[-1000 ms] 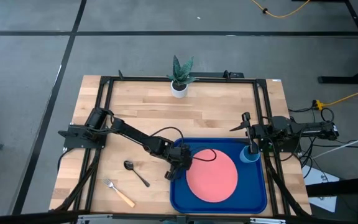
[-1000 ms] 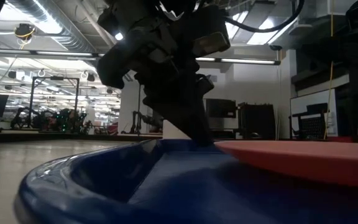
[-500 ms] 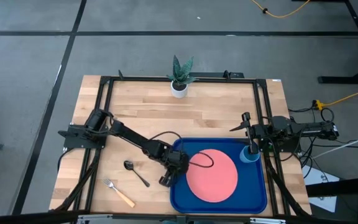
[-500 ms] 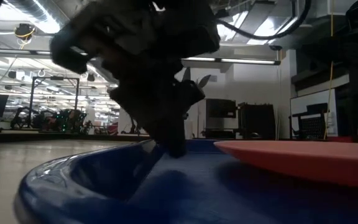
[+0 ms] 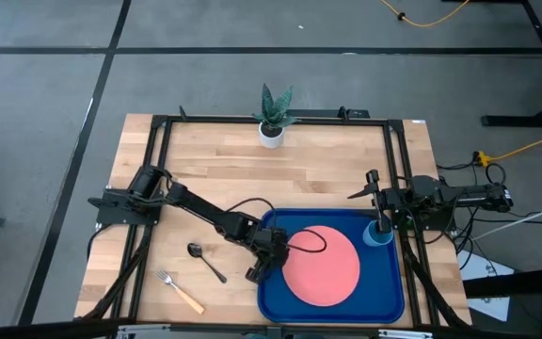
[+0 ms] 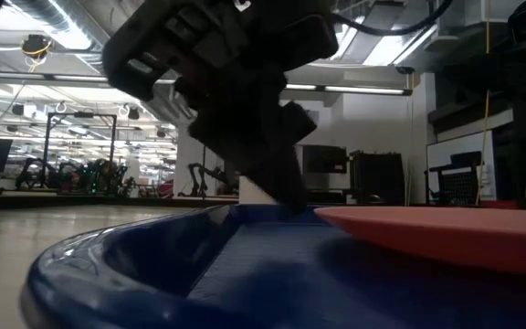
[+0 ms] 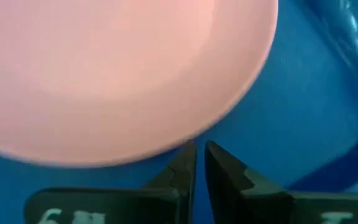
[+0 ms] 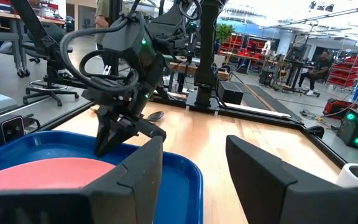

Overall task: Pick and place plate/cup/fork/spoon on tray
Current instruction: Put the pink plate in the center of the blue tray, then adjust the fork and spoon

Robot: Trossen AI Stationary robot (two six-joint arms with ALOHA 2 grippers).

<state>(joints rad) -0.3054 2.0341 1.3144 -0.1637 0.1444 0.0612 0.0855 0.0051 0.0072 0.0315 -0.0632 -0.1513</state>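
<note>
Your left gripper (image 7: 199,163) (fingers nearly together, empty) has swung back beside the flat salmon-pink plate (image 5: 321,265) — plate placed on the deep-blue rectangular tray (image 5: 389,301).

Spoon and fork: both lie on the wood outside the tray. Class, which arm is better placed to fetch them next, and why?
Left. The left gripper hangs at the tray's left rim, close to the spoon and fork on that side. The right gripper waits by the cup, across the plate.
</note>
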